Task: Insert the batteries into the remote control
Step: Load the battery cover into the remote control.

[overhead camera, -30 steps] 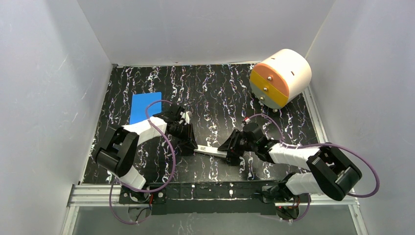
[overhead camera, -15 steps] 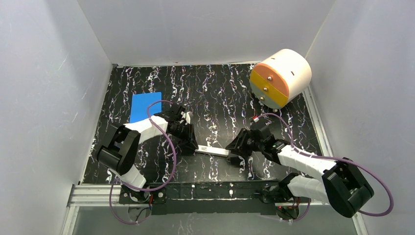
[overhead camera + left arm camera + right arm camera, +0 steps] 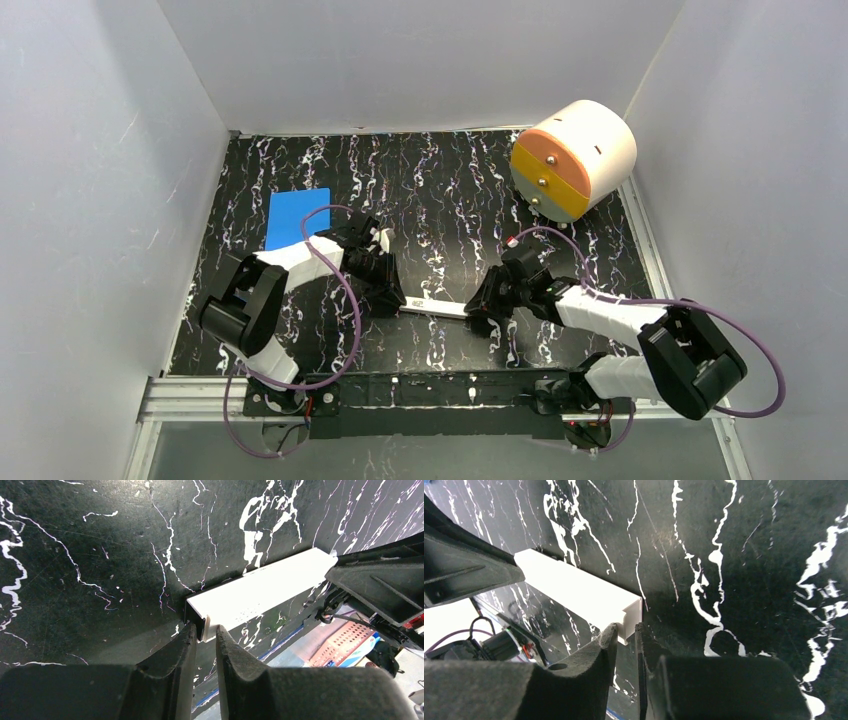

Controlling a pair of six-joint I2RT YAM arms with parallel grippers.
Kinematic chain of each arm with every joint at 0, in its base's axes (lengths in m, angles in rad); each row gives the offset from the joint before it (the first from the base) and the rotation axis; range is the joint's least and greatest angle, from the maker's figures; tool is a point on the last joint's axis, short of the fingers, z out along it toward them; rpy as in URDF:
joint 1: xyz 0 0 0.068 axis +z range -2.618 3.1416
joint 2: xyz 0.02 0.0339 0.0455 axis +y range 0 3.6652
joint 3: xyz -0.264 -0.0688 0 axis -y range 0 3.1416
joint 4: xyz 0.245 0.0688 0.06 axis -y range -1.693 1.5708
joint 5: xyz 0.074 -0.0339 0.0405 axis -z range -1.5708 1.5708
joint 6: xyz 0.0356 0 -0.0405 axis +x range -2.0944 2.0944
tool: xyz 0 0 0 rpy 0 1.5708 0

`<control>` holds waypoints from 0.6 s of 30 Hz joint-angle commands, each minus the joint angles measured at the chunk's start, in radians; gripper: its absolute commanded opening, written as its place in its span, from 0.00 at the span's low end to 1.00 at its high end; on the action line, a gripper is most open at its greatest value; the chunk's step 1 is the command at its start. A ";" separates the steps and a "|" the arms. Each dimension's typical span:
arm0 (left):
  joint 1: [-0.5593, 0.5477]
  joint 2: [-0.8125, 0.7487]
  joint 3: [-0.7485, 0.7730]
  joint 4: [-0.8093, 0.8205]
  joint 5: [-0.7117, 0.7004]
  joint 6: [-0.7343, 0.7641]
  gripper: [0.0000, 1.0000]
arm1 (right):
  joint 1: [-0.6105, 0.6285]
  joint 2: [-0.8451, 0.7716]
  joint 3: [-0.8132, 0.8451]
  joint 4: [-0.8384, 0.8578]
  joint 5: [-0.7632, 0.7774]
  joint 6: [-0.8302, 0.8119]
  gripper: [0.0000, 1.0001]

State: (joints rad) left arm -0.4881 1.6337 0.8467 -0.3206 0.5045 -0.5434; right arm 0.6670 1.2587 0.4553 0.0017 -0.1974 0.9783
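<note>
- On the far left of the black marbled worktop (image 3: 440, 200) I see a flat blue pad (image 3: 297, 219) lying right beside my left arm, towards the back.
- My left arm (image 3: 295, 258) reaches in from its base towards the middle of the worktop; its purple cable loops over it.
- The left jaws are drawn almost together and pinch the left end of the remote control (image 3: 433, 306); in the left wrist view the two dark fingers (image 3: 172, 655) close on a thin wall at that end, with only that sliver of white between them.
- The remote control is a slim white bar spanning the short gap between the two sets of jaws, in the front middle of the worktop; it runs left to right, slightly skewed; I cannot tell whether it rests on the surface or sits just off it.
- The right jaws grip the bar's other end the same way; the right wrist view shows its fingers (image 3: 599, 650) nearly shut on the white end wall.
- My right arm (image 3: 600, 315) comes in low from the right, elbow bent near the front rail.
- At the back right a cream-and-orange drum (image 3: 590, 150) lies on its side, well apart from both arms.
</note>
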 commanded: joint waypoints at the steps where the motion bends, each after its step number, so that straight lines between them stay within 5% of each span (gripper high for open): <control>1: -0.023 0.073 -0.054 -0.080 -0.177 0.050 0.17 | -0.006 0.019 0.032 0.000 0.058 -0.050 0.25; 18: -0.024 0.076 -0.085 -0.028 -0.141 0.005 0.05 | 0.010 0.057 0.016 -0.018 0.005 -0.043 0.02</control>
State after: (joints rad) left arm -0.4873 1.6402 0.8463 -0.3161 0.5205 -0.5465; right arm 0.6621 1.2652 0.4625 0.0059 -0.2016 0.9375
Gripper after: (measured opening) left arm 0.155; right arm 0.054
